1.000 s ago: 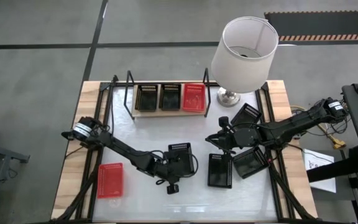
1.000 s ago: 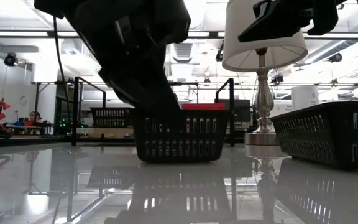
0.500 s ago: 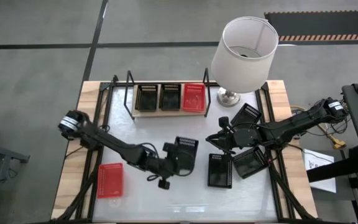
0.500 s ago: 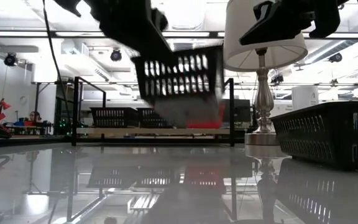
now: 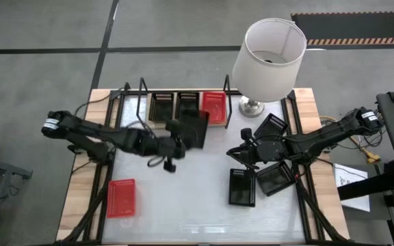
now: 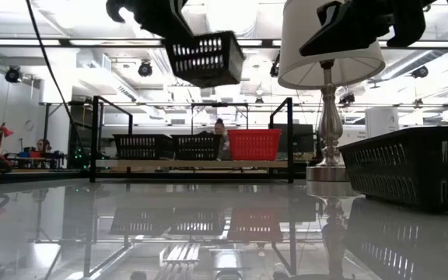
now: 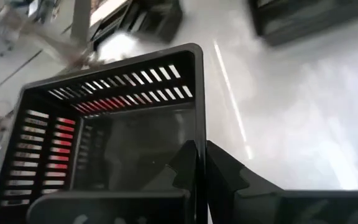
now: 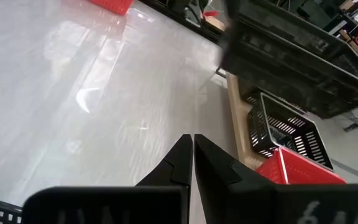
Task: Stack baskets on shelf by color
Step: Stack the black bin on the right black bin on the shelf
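Observation:
My left gripper (image 5: pixel 180 138) is shut on a black basket (image 5: pixel 195 128) and holds it in the air just in front of the shelf (image 5: pixel 186 124); the low view shows this basket (image 6: pixel 205 59) high above the table. Two black baskets (image 5: pixel 161 106) (image 5: pixel 187 104) and a red basket (image 5: pixel 213 106) stand side by side on the shelf. Another red basket (image 5: pixel 122 198) lies at the table's near left. My right gripper (image 5: pixel 235 154) hovers shut at the right, over loose black baskets (image 5: pixel 241 186) (image 5: pixel 276 179). My left gripper pinches one side wall of the black basket at its rim (image 7: pixel 197 127), with one finger inside the basket and one outside. The fingers come slanting down from the table's left. The basket hangs clear of the table, tilted, its open top still upward.
A lamp with a white shade (image 5: pixel 269 51) stands at the far right beside the shelf, with one more black basket (image 5: pixel 271 126) at its foot. The shelf's black rod uprights (image 6: pixel 96 136) rise at its ends. Bare white tabletop (image 5: pixel 183 198) lies in the middle.
My left gripper has lifted the black basket off the middle of the table and carried it up and toward the far edge, to the shelf, rolling as it went. The basket, first standing flat on the table, now hangs clear and tilted.

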`<state>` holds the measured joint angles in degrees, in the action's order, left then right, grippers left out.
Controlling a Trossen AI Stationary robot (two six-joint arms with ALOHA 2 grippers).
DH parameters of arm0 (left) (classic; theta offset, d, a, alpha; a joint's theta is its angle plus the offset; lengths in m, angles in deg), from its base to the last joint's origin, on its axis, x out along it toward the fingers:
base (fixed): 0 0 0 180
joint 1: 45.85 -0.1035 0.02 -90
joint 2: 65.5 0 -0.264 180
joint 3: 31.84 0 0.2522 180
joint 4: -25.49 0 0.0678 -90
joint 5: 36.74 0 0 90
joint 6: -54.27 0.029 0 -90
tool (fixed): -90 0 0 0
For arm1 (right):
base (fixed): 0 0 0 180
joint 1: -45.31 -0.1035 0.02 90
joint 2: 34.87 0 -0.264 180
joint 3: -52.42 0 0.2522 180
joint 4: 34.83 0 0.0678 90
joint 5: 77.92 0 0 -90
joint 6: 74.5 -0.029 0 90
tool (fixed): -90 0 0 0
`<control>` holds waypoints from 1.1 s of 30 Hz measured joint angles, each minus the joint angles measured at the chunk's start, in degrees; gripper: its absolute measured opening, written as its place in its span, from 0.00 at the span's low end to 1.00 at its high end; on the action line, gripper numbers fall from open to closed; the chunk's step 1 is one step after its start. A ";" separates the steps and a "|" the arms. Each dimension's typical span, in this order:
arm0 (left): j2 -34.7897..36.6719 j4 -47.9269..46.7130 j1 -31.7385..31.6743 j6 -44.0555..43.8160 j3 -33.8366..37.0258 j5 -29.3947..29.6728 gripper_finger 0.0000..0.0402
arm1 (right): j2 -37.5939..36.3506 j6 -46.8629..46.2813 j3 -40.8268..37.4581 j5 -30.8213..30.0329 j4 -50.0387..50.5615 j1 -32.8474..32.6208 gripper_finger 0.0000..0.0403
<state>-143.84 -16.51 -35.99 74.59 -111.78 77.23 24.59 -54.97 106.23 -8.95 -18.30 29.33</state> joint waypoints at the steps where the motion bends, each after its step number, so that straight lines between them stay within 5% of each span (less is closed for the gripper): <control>1: 0.45 -0.07 -1.85 0.97 0.02 -0.97 0.00 | 0.00 -0.02 0.00 0.00 -0.02 0.02 0.02; 16: -1.83 0.99 -25.56 9.00 0.12 -16.94 0.00 | 0.00 2.18 0.00 -0.02 -0.07 0.13 0.02; 33: -9.00 1.80 -32.04 11.77 0.10 -20.77 0.00 | 0.00 2.25 0.00 0.00 -0.44 0.15 0.02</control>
<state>-152.85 -14.71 -68.02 86.37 -111.68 56.47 24.59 -52.72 106.23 -8.95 -18.74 29.48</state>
